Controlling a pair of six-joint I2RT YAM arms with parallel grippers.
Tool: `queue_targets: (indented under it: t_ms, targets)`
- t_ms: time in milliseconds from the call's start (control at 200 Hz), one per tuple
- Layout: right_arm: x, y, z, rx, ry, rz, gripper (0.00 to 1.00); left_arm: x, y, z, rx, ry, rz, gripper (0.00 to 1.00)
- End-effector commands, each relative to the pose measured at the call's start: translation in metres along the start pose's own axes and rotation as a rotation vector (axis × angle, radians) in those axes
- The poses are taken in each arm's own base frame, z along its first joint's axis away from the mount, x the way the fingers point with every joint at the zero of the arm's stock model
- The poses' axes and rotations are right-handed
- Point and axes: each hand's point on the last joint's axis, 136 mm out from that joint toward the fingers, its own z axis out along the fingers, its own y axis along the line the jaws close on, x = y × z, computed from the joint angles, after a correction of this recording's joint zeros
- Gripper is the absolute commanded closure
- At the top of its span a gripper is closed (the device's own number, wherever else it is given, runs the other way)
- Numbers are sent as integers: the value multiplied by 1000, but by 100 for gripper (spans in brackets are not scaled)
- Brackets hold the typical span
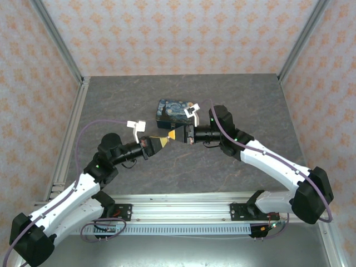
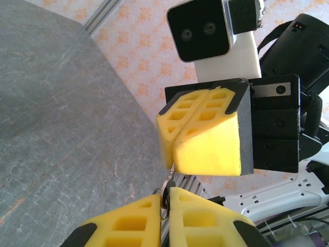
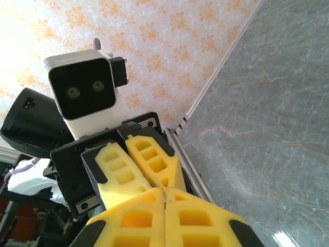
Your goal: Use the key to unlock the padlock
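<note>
Left tool [image 2: 165, 206], left wrist view: nearest the lens; yellow pads clenched at the tips on a small dark metal piece [image 2: 168, 183] that juts from the seam.
Metal piece: thin and ring-like; it reaches up to the tip seam of the right tool [image 2: 177, 144] and touches it. Too small to say whether it is the key or part of the padlock.
Right tool: faces the lens just above, pads clenched flat together; whether it also pinches the piece cannot be told.
Tabletop [image 2: 56, 134]: grey, stone-patterned, well apart from both tools.
Right tool [image 3: 164, 206], right wrist view: nearest the lens, pads pressed tight.
Left tool [image 3: 138, 170]: opposite, tip to tip, pads together.
Overhead view: left tool [image 1: 160, 142] and right tool [image 1: 179, 135] meet tip to tip above the tabletop [image 1: 111, 100], just in front of a painted box [image 1: 169, 110].
Padlock: judged to sit at the junction of the two tools; too small to make out.
Step in hand: judged to be key meeting padlock in mid-air.
Next move: calls for fine alignment on one shared axis, then a wrist twist while the other tool holds firm.
Writing: none legible; the box carries a blue-and-yellow night sky, no text.
</note>
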Motion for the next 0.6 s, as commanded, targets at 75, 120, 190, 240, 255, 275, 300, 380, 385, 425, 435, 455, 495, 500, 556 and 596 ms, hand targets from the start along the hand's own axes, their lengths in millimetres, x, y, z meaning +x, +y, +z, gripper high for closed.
queue_targets:
  t_ms: [75,120,190,240,255,275,300,380,385,425,435,455,495,500,556,596]
  targets:
    - [-7,16,-1,-70,-34,-52,100,-5,-9,-1,46,-16,21,80]
    - [-7,15,0,-73,-33,-50,100,-6,-9,1,50,-12,19,80]
    - [-7,15,0,-74,-33,-48,100,-6,-10,2,51,-10,21,86]
    - [-6,15,1,-76,-31,-48,100,-7,-10,2,51,-13,23,89]
    - [-6,15,1,-76,-31,-47,100,-7,-10,2,50,-14,24,89]
    - [-6,15,1,-77,-30,-48,100,-7,-10,1,49,-14,23,90]
    - [-6,14,1,-75,-30,-46,100,-7,-9,1,47,-15,24,89]
    - [-5,13,2,-75,-26,-46,100,-7,-10,1,48,-14,25,88]
    - [-5,13,2,-75,-26,-45,100,-8,-10,1,48,-15,25,88]
    - [-4,12,2,-74,-23,-43,100,-7,-10,1,48,-13,24,88]
    - [-3,11,2,-73,-22,-42,100,-7,-10,1,47,-14,25,88]
    - [-3,12,2,-74,-22,-43,100,-7,-10,1,46,-14,26,88]
    - [-3,11,2,-75,-21,-43,100,-8,-10,1,44,-16,26,88]
    - [-3,11,2,-76,-20,-42,100,-7,-10,1,44,-15,26,88]
    - [-2,11,3,-79,-15,-41,100,-8,-9,0,41,-18,27,86]
    - [-1,11,3,-80,-12,-40,100,-8,-9,0,37,-21,29,85]
